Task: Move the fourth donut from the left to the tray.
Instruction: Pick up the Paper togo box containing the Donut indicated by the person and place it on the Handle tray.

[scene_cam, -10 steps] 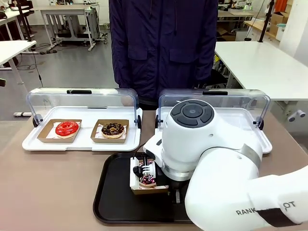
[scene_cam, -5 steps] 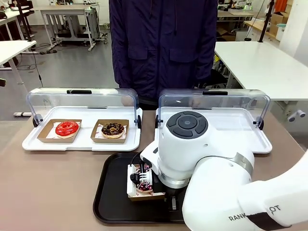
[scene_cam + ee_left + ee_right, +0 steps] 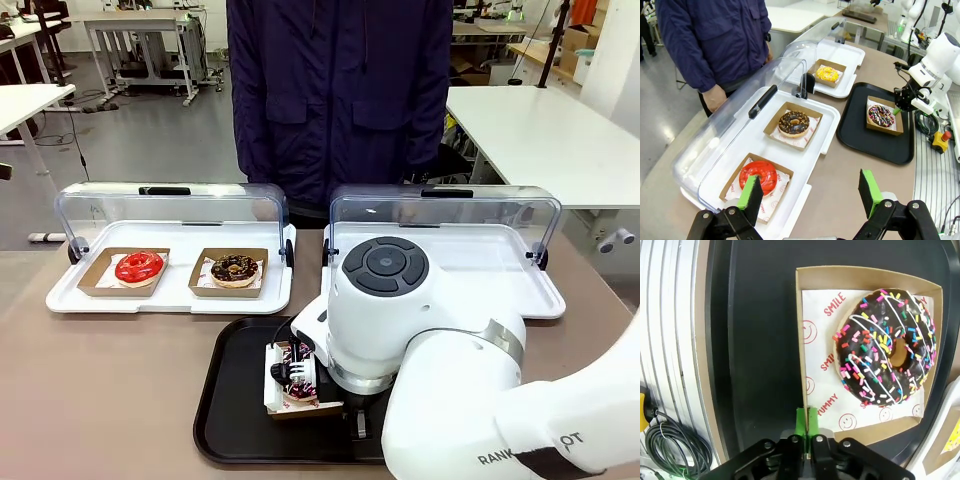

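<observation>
The fourth donut (image 3: 885, 347), dark chocolate with coloured sprinkles and white drizzle, lies in its brown cardboard holder (image 3: 860, 275) over the black tray (image 3: 755, 340). My right gripper (image 3: 806, 432) is shut on the holder's near edge, its green pads pinching the cardboard. From the front the donut (image 3: 299, 385) shows in the tray (image 3: 235, 420) just left of my bulky right arm. In the left wrist view, the donut (image 3: 881, 115) rests in the tray (image 3: 860, 135), with the right gripper (image 3: 897, 107) at the holder's rim. My left gripper (image 3: 809, 190) hangs open, away from the tray.
A white tray (image 3: 170, 300) with a raised clear lid holds a red donut (image 3: 139, 266) and a chocolate crumb donut (image 3: 235, 268). A second lidded tray (image 3: 500, 270) holds a yellow donut (image 3: 827, 74). A person (image 3: 340, 100) stands at the far edge.
My right arm has shifted slightly left and toward the near side, carrying the holder and donut with it over the tray. Nothing else has moved.
</observation>
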Robot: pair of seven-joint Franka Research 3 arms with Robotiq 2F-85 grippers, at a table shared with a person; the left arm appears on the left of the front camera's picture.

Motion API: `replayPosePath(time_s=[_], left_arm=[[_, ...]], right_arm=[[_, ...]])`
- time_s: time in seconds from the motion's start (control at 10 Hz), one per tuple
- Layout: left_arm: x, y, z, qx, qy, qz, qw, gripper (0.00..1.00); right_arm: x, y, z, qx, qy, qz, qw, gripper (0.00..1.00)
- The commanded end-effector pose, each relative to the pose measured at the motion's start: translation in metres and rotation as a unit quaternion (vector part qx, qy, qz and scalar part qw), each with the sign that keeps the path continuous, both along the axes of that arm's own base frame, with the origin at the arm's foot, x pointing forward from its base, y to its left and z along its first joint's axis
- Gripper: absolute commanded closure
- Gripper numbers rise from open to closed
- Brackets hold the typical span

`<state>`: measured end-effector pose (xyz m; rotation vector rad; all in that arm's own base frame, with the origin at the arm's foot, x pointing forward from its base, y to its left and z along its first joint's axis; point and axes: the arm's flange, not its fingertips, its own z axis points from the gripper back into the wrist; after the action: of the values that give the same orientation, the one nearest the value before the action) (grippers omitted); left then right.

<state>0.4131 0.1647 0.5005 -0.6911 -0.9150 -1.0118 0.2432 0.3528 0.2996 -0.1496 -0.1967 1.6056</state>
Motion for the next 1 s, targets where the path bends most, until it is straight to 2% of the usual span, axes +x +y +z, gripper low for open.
replayPosePath(time_s=[0.0,0.1,0.2,0.3,0.4,0.5,0.6,0.7,0.8,0.9], left_arm=[[0.0,-0.001,0.002,-0.006,-0.007,-0.004,1.0,0.0],[0.0,-0.001,0.002,-0.006,-0.007,-0.004,1.0,0.0],[0.0,-0.001,0.002,-0.006,-0.007,-0.004,1.0,0.0],[0.0,-0.001,0.002,-0.006,-0.007,-0.004,1.0,0.0],[0.0,-0.001,0.002,-0.006,-0.007,-0.004,1.0,0.0],[0.0,-0.001,0.002,-0.006,-0.007,-0.004,1.0,0.0],[0.0,-0.001,0.002,-0.006,-0.007,-0.004,1.0,0.0],[0.0,-0.001,0.002,-0.006,-0.007,-0.004,1.0,0.0],[0.0,-0.001,0.002,-0.006,-0.007,-0.004,1.0,0.0],[0.0,-0.001,0.002,-0.006,-0.007,-0.004,1.0,0.0]], right_arm=[[-0.021,-0.036,-0.015,-0.01,-0.009,-0.007,1.0,0.98],[-0.02,-0.036,-0.014,-0.005,-0.005,-0.006,1.0,0.42],[-0.021,-0.035,-0.013,-0.003,-0.003,-0.006,1.0,0.41],[-0.021,-0.035,-0.012,-0.001,-0.003,-0.006,1.0,0.0],[-0.022,-0.035,-0.009,0.0,-0.001,-0.007,1.0,0.37],[-0.024,-0.036,-0.001,0.004,-0.001,-0.007,1.0,0.0],[-0.026,-0.036,0.007,0.006,0.0,-0.006,1.0,0.0],[-0.03,-0.037,0.017,0.014,0.0,-0.004,1.0,0.08],[-0.034,-0.037,0.028,0.02,-0.007,-0.004,1.0,0.0],[-0.038,-0.037,0.041,0.028,-0.017,-0.001,0.999,0.0]])
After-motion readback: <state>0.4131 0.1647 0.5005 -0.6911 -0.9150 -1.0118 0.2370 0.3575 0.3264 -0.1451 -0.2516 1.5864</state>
